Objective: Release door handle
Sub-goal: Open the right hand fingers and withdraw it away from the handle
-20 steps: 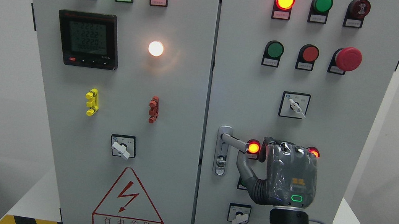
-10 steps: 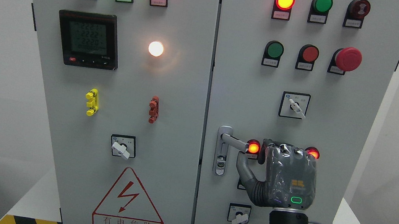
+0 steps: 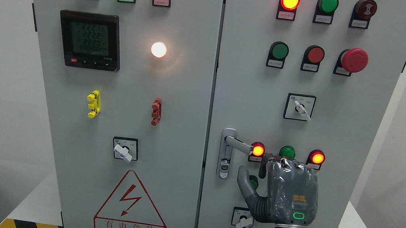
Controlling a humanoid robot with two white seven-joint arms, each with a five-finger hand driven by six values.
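Silver metal lever door handle (image 3: 240,145) up and to the left of the grey-sleeved right hand (image 3: 286,193), lever end just apart from the hand's top edge. Long axis running left to right, sloping slightly down toward its free right end, hinged off a tall silver backplate (image 3: 225,153) with a keyhole low down, near the left edge of the grey cabinet's right door (image 3: 345,109). Hand seen from the back, below the row of three round lamps (red, green, red), thumb (image 3: 244,180) splayed out to the left, the other digits half bent at the knuckles and closed on nothing visible. Nothing held; grip off the lever, by the look of it. Only hand in view, so nearest by default. Handle clean, bright, apparently undamaged, free end beside the left red lamp (image 3: 258,150).
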